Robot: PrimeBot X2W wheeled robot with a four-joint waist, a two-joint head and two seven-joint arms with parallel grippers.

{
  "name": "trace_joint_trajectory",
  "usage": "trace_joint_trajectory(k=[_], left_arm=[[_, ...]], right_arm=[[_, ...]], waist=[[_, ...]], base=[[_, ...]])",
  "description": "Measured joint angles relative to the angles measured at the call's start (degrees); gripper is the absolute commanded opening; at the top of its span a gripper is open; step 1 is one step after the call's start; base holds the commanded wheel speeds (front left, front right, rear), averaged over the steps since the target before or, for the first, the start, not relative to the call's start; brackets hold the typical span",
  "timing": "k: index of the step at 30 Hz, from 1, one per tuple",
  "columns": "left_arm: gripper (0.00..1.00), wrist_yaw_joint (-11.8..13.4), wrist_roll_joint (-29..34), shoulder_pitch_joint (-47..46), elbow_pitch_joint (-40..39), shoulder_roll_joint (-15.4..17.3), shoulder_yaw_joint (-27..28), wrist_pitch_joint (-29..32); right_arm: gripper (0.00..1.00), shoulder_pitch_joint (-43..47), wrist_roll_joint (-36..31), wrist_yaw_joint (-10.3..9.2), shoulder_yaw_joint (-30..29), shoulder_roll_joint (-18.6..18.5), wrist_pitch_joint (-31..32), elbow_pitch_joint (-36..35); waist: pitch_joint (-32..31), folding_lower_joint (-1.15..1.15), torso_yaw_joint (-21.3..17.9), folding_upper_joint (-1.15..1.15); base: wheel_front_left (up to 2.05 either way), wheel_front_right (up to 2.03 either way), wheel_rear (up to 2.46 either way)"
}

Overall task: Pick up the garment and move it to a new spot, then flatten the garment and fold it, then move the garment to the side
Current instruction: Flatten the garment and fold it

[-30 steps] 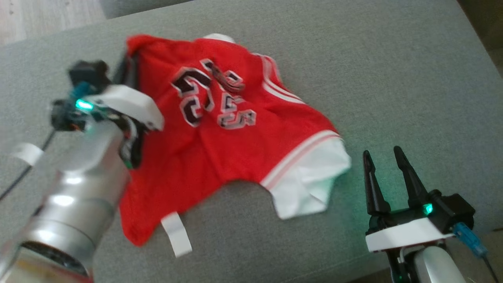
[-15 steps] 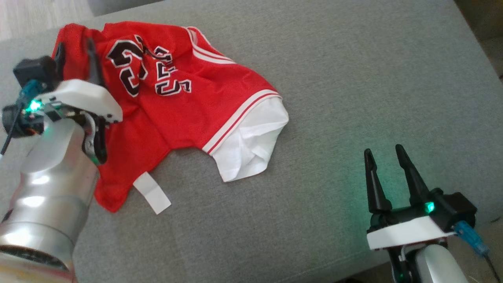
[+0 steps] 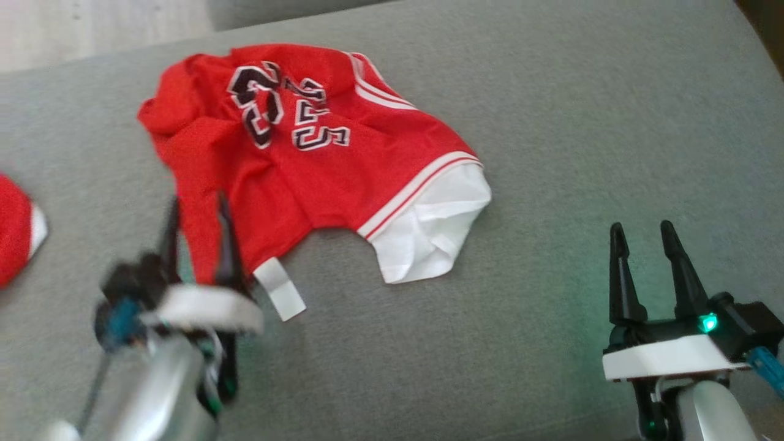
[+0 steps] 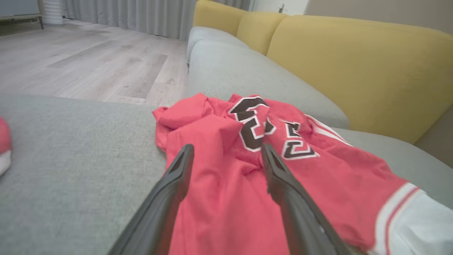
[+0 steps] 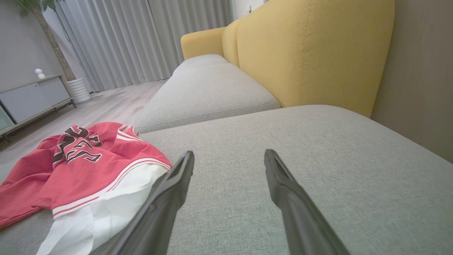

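Left tool [image 3: 198, 205], fingers apart and empty, hovers at the near edge of the crumpled red numbered jersey [image 3: 306, 165], which stretches ahead-right; right tool [image 3: 641, 228], also spread, sits farther off.

Grey seat cushion [image 3: 551, 153]: woven fabric, used here as the reference surface. A small red cloth piece with a white edge [image 3: 15, 236] lies on it toward its left end. A second grey cushion [image 5: 205, 88] adjoins its far end. Yellow backrests [image 5: 311, 53] stand along its rear side. A wood-plank floor [image 4: 88, 67] lies off its front side. Across that floor from the cushion are grey curtains [image 5: 141, 39], a ribbed white pot [image 5: 78, 90] and a low grey cabinet [image 5: 32, 99].
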Motion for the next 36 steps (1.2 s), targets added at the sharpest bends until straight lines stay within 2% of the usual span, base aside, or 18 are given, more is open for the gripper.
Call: trace_joint_trajectory(k=[6,9,15,18,22,28,36], left_arm=[[1.00,-0.23,5.22,10.68,-8.75,-2.24,-1.09,0.00],[1.00,-1.80,7.22,12.79,-10.28,-2.55,-3.05,0.00],[1.00,-6.14,8.88,10.64,-8.76,-5.19,-9.53,1.05],[1.00,-8.83,9.04,6.48,-6.68,-6.19,-12.90,3.79],[1.00,-10.74,7.98,0.46,-3.58,-7.83,-16.36,7.06],[1.00,-11.25,3.03,-4.01,1.43,-8.59,-18.13,10.57],[1.00,-10.14,1.91,-7.98,8.15,-8.76,-19.18,12.48]], right_arm=[[1.00,0.30,-0.41,0.00,-0.93,0.00,0.00,-0.05],[1.00,0.31,-0.65,0.00,-1.10,0.00,0.00,-0.04],[1.00,0.25,-0.66,0.00,0.31,0.00,0.00,0.03],[1.00,0.09,-0.66,0.00,1.00,0.00,0.00,0.01],[1.00,-0.19,-0.45,0.00,1.59,0.00,0.00,-0.21],[1.00,-1.13,0.83,0.00,2.05,0.00,0.00,-0.33],[1.00,-1.11,1.56,0.00,2.20,0.00,0.00,-0.33]], waist=[[-1.59,0.00,3.01,0.00],[-2.16,0.00,4.01,0.00],[-1.75,0.01,3.81,0.00],[-1.05,0.01,2.78,0.00],[-0.09,0.01,0.64,0.00],[1.28,0.01,-3.14,0.00],[2.45,0.01,-6.34,0.00]], base=[[0.00,0.00,0.00],[0.00,0.00,0.00],[0.00,0.00,0.00],[0.00,0.00,0.00],[0.00,0.00,0.00],[0.00,0.00,0.00],[0.00,0.00,0.00]])
